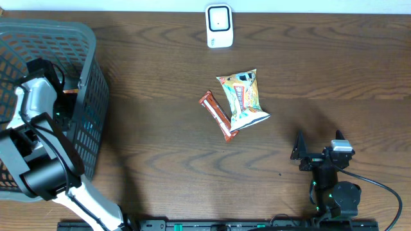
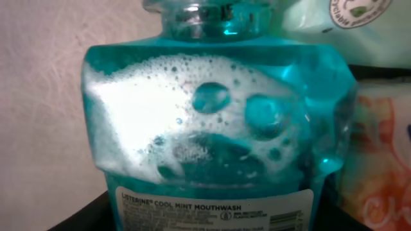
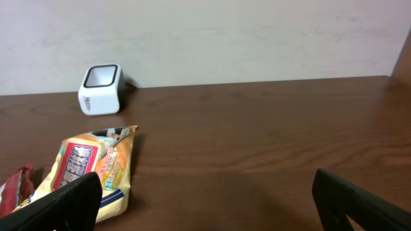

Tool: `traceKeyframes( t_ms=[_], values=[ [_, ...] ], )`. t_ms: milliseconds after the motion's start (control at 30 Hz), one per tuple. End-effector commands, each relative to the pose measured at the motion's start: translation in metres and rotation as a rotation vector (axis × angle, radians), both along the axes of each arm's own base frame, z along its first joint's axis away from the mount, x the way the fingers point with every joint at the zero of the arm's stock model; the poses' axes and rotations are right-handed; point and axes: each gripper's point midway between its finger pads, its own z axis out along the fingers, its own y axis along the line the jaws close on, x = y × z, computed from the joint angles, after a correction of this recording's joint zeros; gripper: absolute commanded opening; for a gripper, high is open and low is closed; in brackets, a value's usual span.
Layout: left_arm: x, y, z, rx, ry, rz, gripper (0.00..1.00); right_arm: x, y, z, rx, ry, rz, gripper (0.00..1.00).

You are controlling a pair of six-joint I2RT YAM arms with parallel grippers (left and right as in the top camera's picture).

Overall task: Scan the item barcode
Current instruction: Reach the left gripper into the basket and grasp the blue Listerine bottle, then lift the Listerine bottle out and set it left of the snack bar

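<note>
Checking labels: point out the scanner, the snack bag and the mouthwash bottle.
scanner (image 1: pixel 219 25), overhead view, its top face.
snack bag (image 1: pixel 245 97), overhead view, middle of the pack.
mouthwash bottle (image 2: pixel 212 115), left wrist view, foamy body above label.

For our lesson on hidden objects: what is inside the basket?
The left arm reaches into the basket. Its wrist camera shows a mouthwash bottle with packets beside it. From overhead, the arm covers most of the contents, so anything else there cannot be seen.

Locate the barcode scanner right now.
Overhead, the white barcode scanner stands at the table's far edge, near centre, beyond the snack bag and red snack bar. The right wrist view shows it upper left.
</note>
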Motion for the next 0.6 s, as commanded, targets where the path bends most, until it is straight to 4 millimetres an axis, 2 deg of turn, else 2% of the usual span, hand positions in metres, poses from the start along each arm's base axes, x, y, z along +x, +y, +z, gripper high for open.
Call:
traceKeyframes(
  t_ms=[0, 100, 333, 567],
  values=[
    [-0.035, -0.005, -0.029, -0.053, 0.131, -0.027, 0.57, 0.0, -0.004, 0.0, -0.012, -0.001, -0.017, 0.99],
    [-0.033, 0.0, -0.011, -0.03, 0.09, -0.032, 0.57, 0.0, -0.004, 0.0, -0.012, -0.001, -0.017, 0.99],
    [-0.028, 0.014, 0.058, 0.063, -0.066, -0.027, 0.57, 0.0, -0.004, 0.0, -0.012, -0.001, -0.017, 0.99],
    [-0.03, 0.008, 0.158, 0.198, -0.331, -0.03, 0.57, 0.0, -0.004, 0.0, -0.012, -0.001, -0.017, 0.99]
  ],
)
